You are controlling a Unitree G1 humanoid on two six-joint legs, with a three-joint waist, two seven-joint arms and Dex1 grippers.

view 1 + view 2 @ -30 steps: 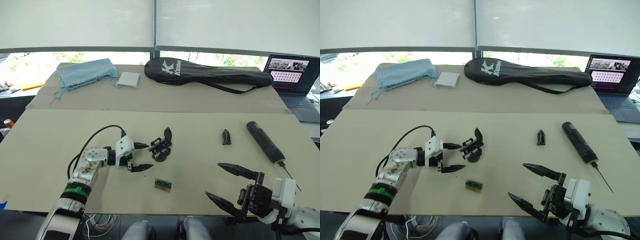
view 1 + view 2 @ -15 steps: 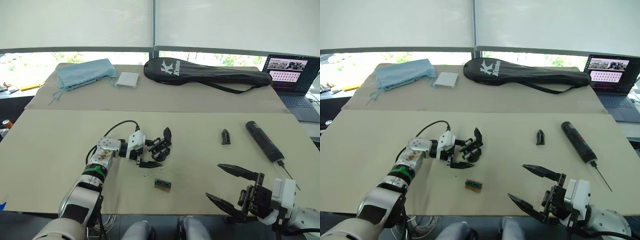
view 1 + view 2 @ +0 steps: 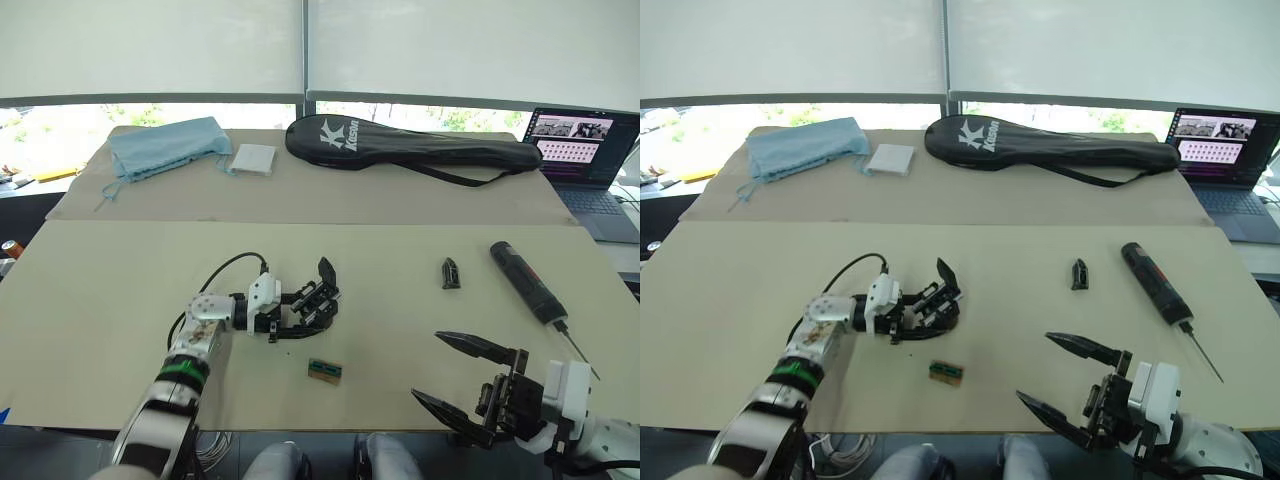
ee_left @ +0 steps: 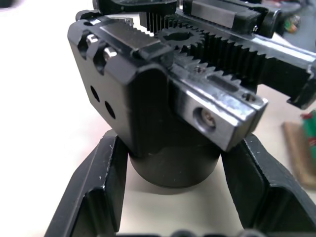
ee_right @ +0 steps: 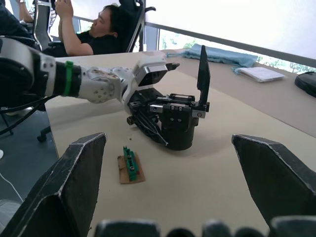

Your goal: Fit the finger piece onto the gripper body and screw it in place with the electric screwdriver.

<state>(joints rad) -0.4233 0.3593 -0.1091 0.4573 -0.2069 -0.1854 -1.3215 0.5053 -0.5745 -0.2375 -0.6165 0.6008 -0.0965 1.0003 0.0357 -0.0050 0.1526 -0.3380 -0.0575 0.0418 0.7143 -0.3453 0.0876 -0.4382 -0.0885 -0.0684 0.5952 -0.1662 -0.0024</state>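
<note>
Left pincer [image 3: 300,312] around gripper body [image 3: 322,296] base

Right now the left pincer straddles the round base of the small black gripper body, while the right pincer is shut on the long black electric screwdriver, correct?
Not quite. The left pincer does straddle the small black gripper body at its round base, but the right pincer hangs open and empty; the long black electric screwdriver lies on the table, apart from it, as the left eye view shows.

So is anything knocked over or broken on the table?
Nothing looks broken or spilled. The small black gripper body stands upright between the left gripper's fingers, and the small black tapered finger piece lies apart from it.
</note>
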